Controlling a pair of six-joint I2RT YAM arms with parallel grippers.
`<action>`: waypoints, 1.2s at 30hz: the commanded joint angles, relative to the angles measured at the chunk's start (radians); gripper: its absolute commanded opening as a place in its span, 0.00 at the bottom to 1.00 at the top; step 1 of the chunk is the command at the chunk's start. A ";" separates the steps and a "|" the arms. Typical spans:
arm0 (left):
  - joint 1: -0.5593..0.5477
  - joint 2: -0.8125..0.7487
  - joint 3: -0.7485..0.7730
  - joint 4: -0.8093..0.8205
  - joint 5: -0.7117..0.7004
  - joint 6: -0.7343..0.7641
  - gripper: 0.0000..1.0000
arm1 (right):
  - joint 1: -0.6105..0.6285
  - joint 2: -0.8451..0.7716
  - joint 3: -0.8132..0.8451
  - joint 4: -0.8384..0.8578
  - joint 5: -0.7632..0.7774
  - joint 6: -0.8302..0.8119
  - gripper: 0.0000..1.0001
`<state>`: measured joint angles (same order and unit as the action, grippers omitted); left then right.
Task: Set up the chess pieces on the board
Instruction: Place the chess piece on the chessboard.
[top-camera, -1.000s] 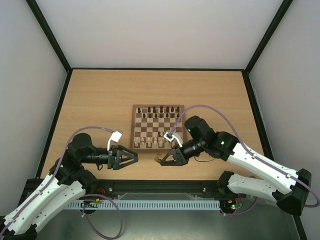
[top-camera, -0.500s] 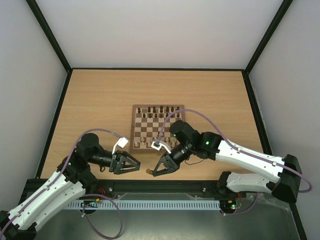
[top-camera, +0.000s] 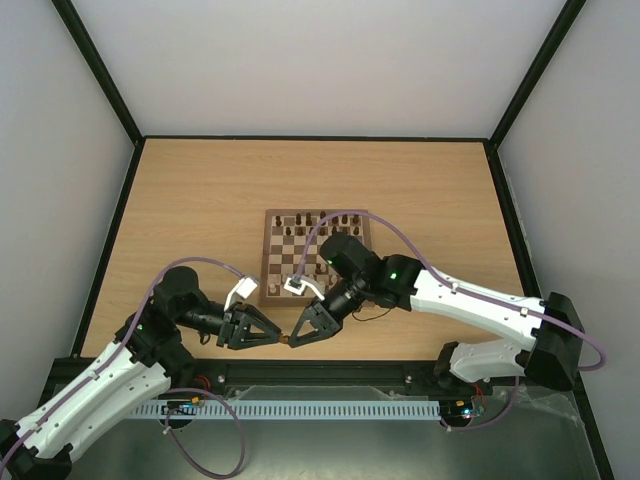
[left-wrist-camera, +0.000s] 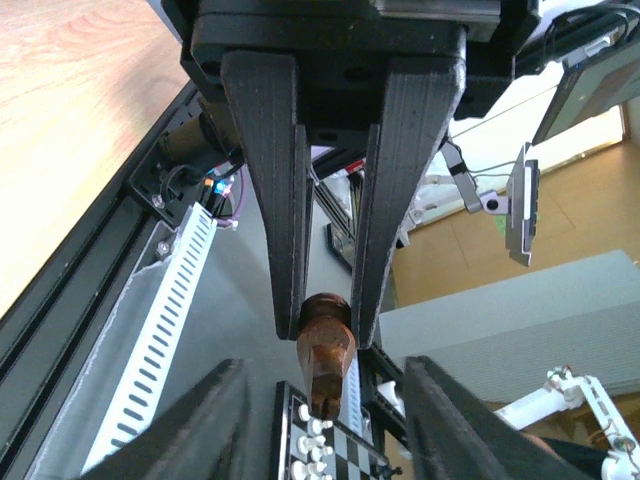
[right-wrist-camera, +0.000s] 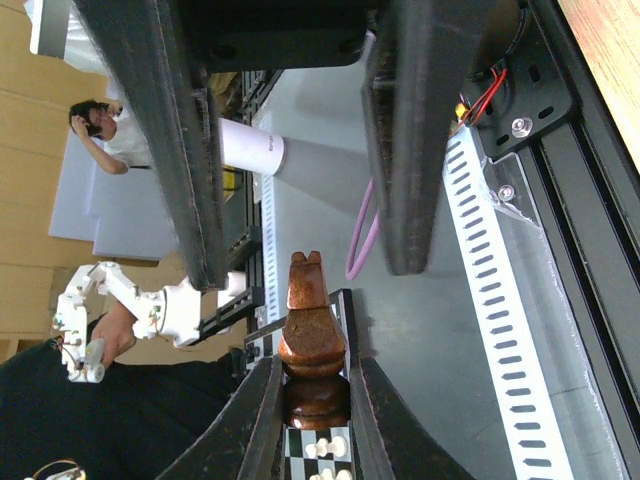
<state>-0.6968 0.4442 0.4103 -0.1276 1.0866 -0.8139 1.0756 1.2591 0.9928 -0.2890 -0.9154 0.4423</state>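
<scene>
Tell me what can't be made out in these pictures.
Near squares of the board: top view, hidden by the right arm.
Types of the far-row chessmen: top view, too small.
The chess piece in the left gripper: top view, a mere speck between the fingertips.

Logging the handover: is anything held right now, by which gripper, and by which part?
The left gripper clamps a dark brown chess piece by its rounded base. The right gripper is open around its top, not touching.

Robotics lab: another robot arm (right-wrist-camera: 170, 305) beyond.
</scene>
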 joint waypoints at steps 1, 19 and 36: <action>-0.004 -0.001 -0.005 -0.015 0.035 0.016 0.38 | 0.007 0.017 0.036 -0.002 -0.028 -0.026 0.15; -0.006 -0.004 0.001 -0.045 0.021 0.025 0.13 | 0.007 0.027 0.039 0.008 -0.011 -0.031 0.15; -0.006 0.053 0.127 -0.186 -0.137 0.082 0.07 | 0.005 -0.010 0.068 -0.112 0.157 -0.047 0.59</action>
<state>-0.6975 0.4740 0.4675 -0.2428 1.0115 -0.7673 1.0760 1.2808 1.0245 -0.3119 -0.8429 0.4126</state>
